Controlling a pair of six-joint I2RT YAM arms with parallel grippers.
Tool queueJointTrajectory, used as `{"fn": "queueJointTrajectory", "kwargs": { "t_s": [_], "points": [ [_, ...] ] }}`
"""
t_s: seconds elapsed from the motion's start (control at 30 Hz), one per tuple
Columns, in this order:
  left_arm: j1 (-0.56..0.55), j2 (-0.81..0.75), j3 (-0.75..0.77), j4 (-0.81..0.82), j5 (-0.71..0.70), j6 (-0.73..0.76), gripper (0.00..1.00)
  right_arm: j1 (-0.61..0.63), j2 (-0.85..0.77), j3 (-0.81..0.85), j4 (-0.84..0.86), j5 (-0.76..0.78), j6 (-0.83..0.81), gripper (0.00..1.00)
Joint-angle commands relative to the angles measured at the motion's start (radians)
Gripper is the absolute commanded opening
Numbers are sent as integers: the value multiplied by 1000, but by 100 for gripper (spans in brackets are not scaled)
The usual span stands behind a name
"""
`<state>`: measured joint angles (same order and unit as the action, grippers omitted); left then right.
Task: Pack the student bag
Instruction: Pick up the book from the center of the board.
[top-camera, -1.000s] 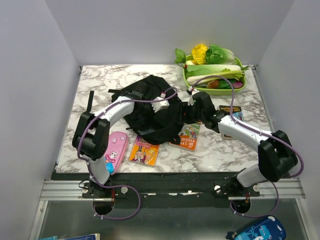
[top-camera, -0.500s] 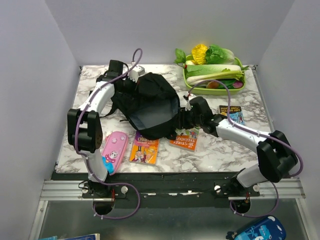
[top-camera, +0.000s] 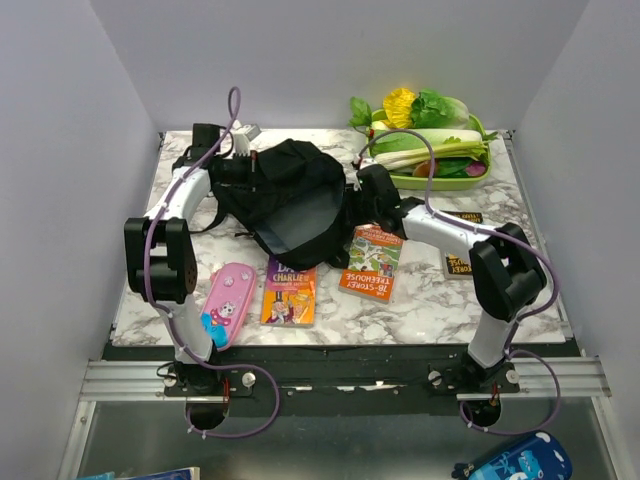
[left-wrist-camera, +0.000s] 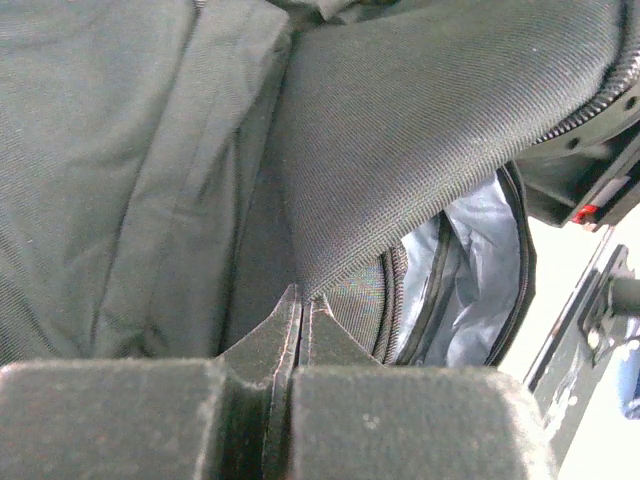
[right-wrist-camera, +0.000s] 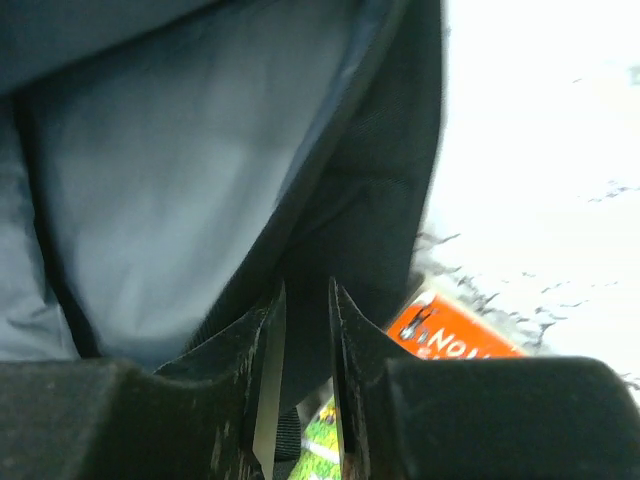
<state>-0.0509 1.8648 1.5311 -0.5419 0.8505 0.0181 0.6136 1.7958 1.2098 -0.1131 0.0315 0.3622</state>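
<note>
The student bag (top-camera: 295, 195) is noted at the back centre of the marble table (top-camera: 180, 290), lying with its mouth turned toward the near edge and the grey lining (right-wrist-camera: 170, 160) exposed. The left gripper (left-wrist-camera: 302, 300) is seen at the bag's left side, jaws pressed together on a fold of the black outer fabric, which is pulled taut away from the fingers. The right gripper (right-wrist-camera: 305, 330) is placed at the bag's right rim, its jaws standing a narrow gap apart with dark bag fabric in that gap; whether the rim is actually pinched cannot be told. A pink pencil case (top-camera: 228, 302) is recorded near the front left. A yellow and purple book (top-camera: 290, 290) lies just beside it, at the bag's near edge. An orange and green book (top-camera: 372, 262) is found further right. A green tray (top-camera: 430, 182) of vegetables stands at the back right corner.
</note>
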Motion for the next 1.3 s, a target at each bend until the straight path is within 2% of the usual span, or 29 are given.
{"fn": "queueJointTrajectory", "kwargs": {
  "t_s": [0.0,0.07,0.17,0.2,0.3,0.43,0.6,0.63,0.73,0.77,0.87,1.13,1.27],
  "points": [
    [94,-46,-87,282,85,-237,0,-51,22,37,16,74,-12,28],
    [109,-38,-110,367,73,-285,0,-52,-6,13,16,76,-5,29],
    [112,-16,-127,411,73,-322,0,-52,-75,-79,13,83,17,48],
    [112,-16,-144,430,76,-336,0,-54,-94,-99,3,97,26,59],
    [111,-38,-170,479,91,-369,0,-57,-157,-167,-59,117,61,71],
    [111,-67,-180,479,110,-366,0,-60,-193,-194,-137,130,110,81],
    [111,-110,-221,491,127,-357,0,-49,-141,-63,-357,163,199,86],
    [112,-115,-227,490,127,-350,0,-45,-125,-28,-397,169,230,86],
    [112,-122,-223,461,119,-325,0,23,-40,106,-543,310,242,87],
    [112,-124,-221,448,119,-320,0,67,-12,144,-625,399,256,87],
    [112,-133,-221,435,113,-308,0,130,68,273,-747,504,310,86],
    [112,-173,-270,436,122,-294,0,133,142,275,-744,418,391,69],
    [112,-188,-304,439,134,-285,0,133,191,292,-766,417,420,68]
  ]
}}
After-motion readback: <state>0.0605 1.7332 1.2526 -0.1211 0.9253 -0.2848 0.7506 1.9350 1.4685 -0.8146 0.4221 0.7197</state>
